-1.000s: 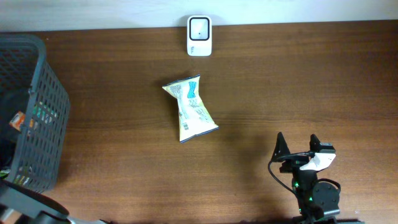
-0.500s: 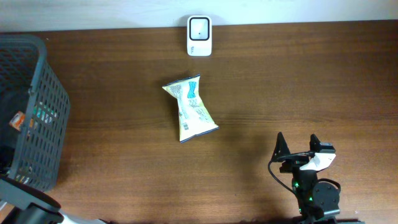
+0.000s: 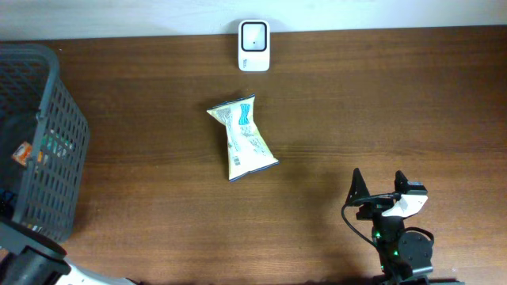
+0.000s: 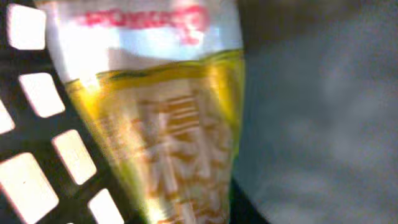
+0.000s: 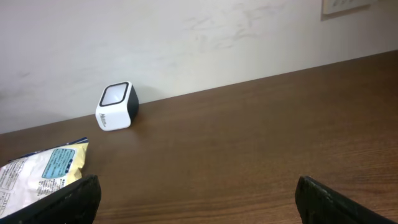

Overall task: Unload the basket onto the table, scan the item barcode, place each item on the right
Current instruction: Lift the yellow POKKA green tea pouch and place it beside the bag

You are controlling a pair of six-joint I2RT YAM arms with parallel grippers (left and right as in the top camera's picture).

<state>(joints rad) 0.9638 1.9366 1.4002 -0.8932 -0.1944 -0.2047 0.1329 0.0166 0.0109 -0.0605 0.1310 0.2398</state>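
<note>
Early going, I'd say: nothing is at the barcode scanner (image 3: 253, 46) yet. It stands alone at the far edge of the table (image 3: 396, 103), its window facing nobody.

The left arm (image 3: 32, 265) reaches in by the wire basket (image 3: 55, 142). Its wrist camera is filled by a yellow packet (image 4: 174, 137) with red lettering, blurred, basket mesh right beside it. The left gripper's jaws are closing on that packet.

The right gripper (image 5: 198, 193) hangs spread wide over bare wood at the near right, holding nothing.

Mid-table lies a white-and-yellow snack bag (image 3: 242, 138), flat, between scanner and right arm, touching neither. Scanned or not, I can't say.

As I judge it, what's left is nearly everything: lift the packet out, carry it across, turn its barcode to the scanner.

Count:
- One scanner and one basket.
- Two arms.
- One bag on the table and one packet at the left wrist.
- An orange-labelled thing (image 3: 21, 153) glimpsed through the mesh, not that same packet.
</note>
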